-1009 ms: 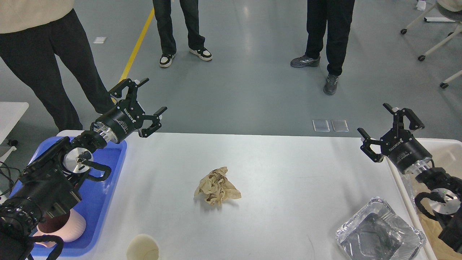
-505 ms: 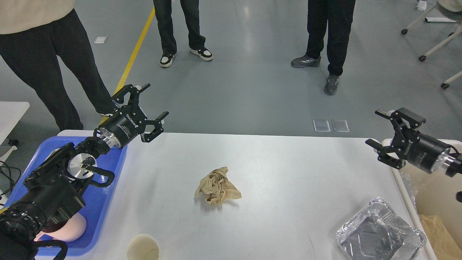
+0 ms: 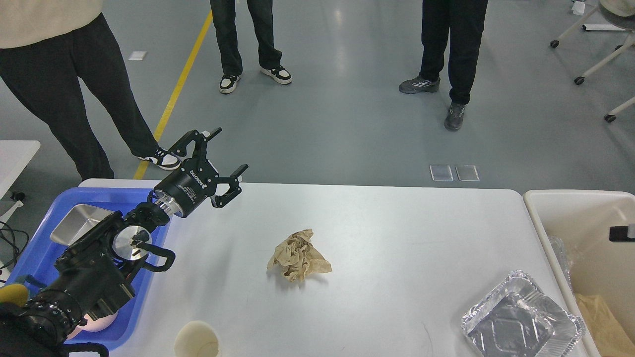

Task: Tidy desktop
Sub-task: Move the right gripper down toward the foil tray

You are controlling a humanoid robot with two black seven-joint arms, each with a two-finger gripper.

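- Head view: we are holding our left gripper (image 3: pixel 221 154) with its fingers spread wide and nothing between them, above the far left part of the worktop (image 3: pixel 397 233), which is spreading out ahead of us and to the gripper's right.
- Our right gripper is barely showing: only a dark stub at the right edge over the cream bin (image 3: pixel 545 208), so we cannot tell its state.
- We are judging the crumpled brown paper (image 3: pixel 298 256), lying nearer us and right of the left gripper, as the likely slip: light and springy, it could skid away under a shallow pinch.
- The foil tray (image 3: pixel 523 322) is sitting well right, near the bin; a hard squeeze could be denting it.
- The blue tray (image 3: pixel 94 198) is lying just beside and below our left arm, so a low swing could be knocking it.
- We are reading white lettering on the gripper body, seemingly "ROBOTIQ", though upside down.
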